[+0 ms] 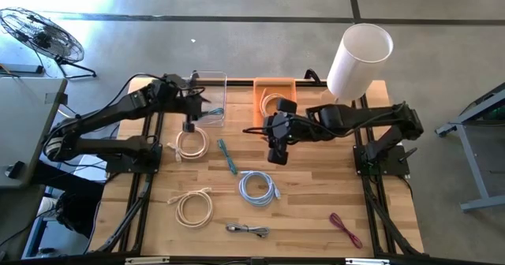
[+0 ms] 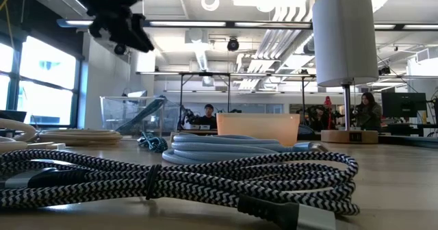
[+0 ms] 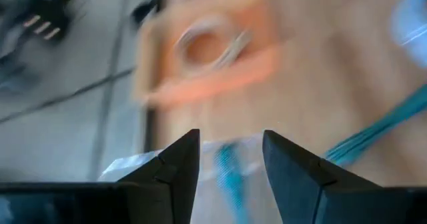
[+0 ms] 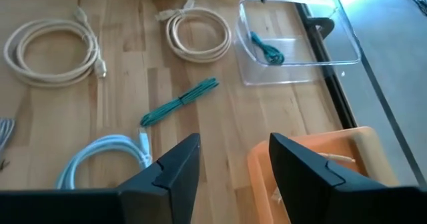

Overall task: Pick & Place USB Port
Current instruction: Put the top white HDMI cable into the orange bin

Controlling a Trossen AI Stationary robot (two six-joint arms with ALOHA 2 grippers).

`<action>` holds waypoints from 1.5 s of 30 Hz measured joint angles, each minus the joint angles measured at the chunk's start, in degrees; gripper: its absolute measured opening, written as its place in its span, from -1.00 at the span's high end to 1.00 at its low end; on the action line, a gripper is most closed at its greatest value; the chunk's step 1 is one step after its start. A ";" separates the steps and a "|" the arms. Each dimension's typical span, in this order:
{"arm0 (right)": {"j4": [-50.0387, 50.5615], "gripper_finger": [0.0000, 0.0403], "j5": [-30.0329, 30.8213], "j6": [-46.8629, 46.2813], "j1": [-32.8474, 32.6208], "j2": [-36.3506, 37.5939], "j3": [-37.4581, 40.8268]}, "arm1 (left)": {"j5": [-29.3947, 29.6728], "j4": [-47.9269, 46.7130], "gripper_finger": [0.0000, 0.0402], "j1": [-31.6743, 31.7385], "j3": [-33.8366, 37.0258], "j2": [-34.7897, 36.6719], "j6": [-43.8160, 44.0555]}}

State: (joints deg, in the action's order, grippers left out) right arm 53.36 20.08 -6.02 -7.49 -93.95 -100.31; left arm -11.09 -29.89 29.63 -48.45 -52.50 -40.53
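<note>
Now, left gripper (image 1: 189, 126): over the clear bin (image 1: 222, 80), fingers apart, holding nothing.
Right gripper (image 1: 276, 154): beside the orange bin (image 1: 259, 83), fingers apart, holding nothing.
Cables: cream coil (image 1: 189, 144), teal bundle (image 1: 227, 155), blue coil (image 1: 259, 188) lie on the table.
Feel: probably light and floppy.
Grab spot: the tied middle of a bundle.

The wooden bench (image 1: 308, 206) carries a clear bin (image 1: 210, 99) and an orange bin (image 1: 272, 99) near the fingers, with cream coils (image 1: 190, 144), a teal cable (image 1: 227, 156), a pale-blue coil (image 1: 258, 188) and a red cable (image 1: 346, 229) lying beyond them.
</note>
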 joint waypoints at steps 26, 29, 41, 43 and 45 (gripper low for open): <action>3.80 0.15 -1.64 3.61 -0.75 0.00 0.00 | -5.71 -24.67 0.20 -19.26 -0.02 4.37 31.60; 3.81 0.15 -2.37 4.55 -0.78 0.00 0.00 | -0.56 -27.37 0.20 -24.99 -0.02 3.87 34.93; 4.31 0.15 -7.19 4.93 -0.80 -0.02 -0.02 | 13.54 -29.06 0.20 -39.51 5.84 -3.20 47.05; 4.29 0.15 -7.57 4.98 -0.80 -0.02 -0.02 | 15.08 -29.16 0.20 -40.23 7.08 -5.74 48.39; 4.29 0.15 -8.24 5.01 -0.80 -0.02 -0.02 | 17.30 -28.81 0.20 -40.17 7.87 -8.57 49.38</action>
State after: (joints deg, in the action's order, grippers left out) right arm 57.65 11.85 -1.02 -8.29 -93.97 -100.33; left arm 6.20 -58.70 -10.54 -40.58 -61.06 8.85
